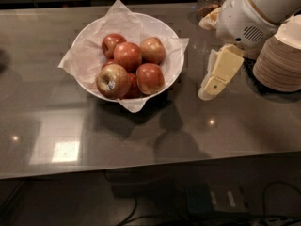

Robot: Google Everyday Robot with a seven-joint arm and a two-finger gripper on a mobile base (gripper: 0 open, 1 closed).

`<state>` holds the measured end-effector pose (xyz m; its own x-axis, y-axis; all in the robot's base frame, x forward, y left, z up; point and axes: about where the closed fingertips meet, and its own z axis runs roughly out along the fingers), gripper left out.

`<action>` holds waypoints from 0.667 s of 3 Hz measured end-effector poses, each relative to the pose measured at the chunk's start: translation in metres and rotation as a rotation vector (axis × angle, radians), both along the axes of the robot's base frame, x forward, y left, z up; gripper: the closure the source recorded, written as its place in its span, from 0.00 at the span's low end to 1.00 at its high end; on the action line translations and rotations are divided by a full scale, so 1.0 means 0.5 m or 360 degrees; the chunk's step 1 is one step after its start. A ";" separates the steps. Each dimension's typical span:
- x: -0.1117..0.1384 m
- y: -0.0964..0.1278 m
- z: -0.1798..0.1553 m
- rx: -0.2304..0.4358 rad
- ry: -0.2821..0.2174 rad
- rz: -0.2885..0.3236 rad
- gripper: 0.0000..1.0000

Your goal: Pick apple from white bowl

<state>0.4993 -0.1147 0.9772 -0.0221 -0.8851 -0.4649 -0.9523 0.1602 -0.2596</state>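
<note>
The gripper point(218, 76) hangs right of the white bowl point(91, 32) in view, wide open. The apple point(150, 77) lies leftward, just inside the rim.

The scene is lit dimly and warmly from above, and the background behind the countertop point(244, 126) and the space beneath its front edge are left almost black. A bright square of glare is thrown on the glossy surface at the lower left, and two small pinpoint reflections are seen, one far left and one below the gripper point(206, 93), which is held above the counter just right of the white bowl point(162, 25). The bowl and its paper lining point(117, 13) are rendered brightest. A broad, soft-edged shadow is cast from the bowl toward the camera, and a second rounded shadow is laid beside it nearer the front edge.
</note>
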 end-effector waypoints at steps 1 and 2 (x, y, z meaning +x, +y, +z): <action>0.000 0.000 0.000 0.0000 0.0000 0.0000 0.00; -0.001 0.024 -0.012 0.0074 0.0015 -0.0026 0.00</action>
